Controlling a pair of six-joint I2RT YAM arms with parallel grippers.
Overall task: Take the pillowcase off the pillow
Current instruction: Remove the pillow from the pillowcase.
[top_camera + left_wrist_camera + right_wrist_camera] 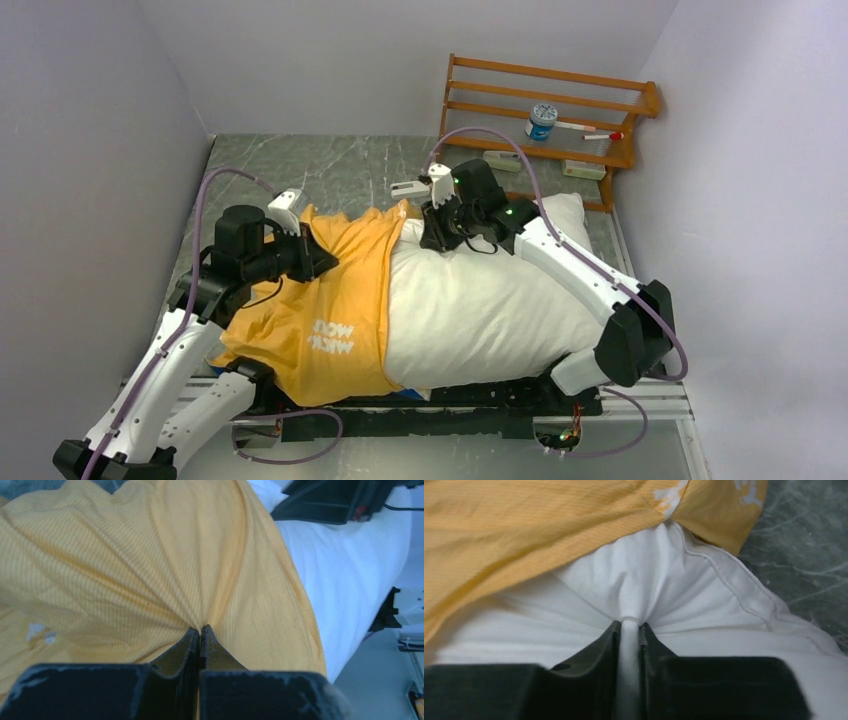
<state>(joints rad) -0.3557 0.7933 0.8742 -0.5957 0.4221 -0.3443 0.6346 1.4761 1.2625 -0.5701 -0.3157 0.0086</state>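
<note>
left wrist view: the fingers of the left gripper (200,628) are pressed fully together, with a fold of the orange pillowcase (150,560) pinched between their tips. the wrinkles of the cloth spread like a fan from this point.

in the right wrist view the right gripper (629,625) is almost closed on a thin ridge of the white cloth of the pillow (674,595). it grips close to the seam and just beside the open rim of the pillowcase, but no orange cloth is between its fingers.

from the top, the pillow lies across the middle of the table (350,165), its long side along the near edge and one end toward the right edge. the pillowcase covers only the part toward the left edge, and it is loose and bunched there. its rim crosses the pillow from the far side to the near side. the right part of the pillow is bare. a little blue of the pillowcase shows under the pillow at the near edge.

i judge the task about half done: the rim is already drawn back over the right part. what is left is to pull the pillowcase off the covered end, toward the left edge, while the right gripper keeps the pillow in place. the plump end inside may drag on the cloth.
</note>
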